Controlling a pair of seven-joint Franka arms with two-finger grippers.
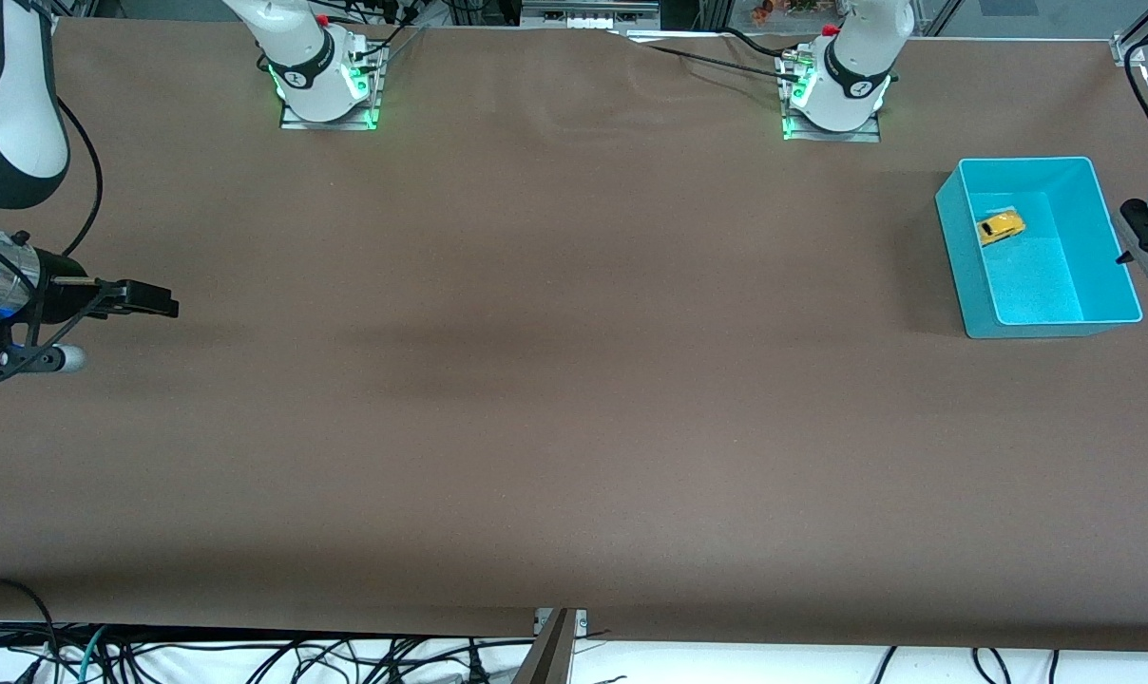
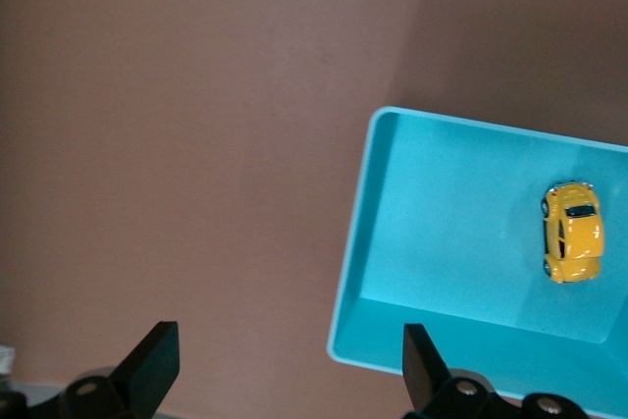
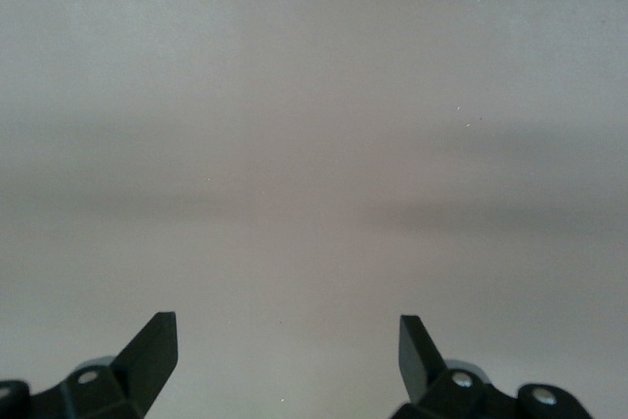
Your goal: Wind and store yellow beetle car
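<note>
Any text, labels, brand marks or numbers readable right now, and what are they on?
None can be read.
Yellow beetle car: no lettering visible.
Teal bin: plain walls, no label.
Arm bases: each white joint carries a small dark round mark, too small to read.
Table covering: blank.

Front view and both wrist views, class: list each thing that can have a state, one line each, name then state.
Tiny yellow beetle toy car: resting on its wheels inside the bin, released.
Teal plastic bin: upright, open-topped, holding only the car.
Left gripper: open, empty, beside the bin.
Right gripper: open, empty, waiting over bare table.
</note>
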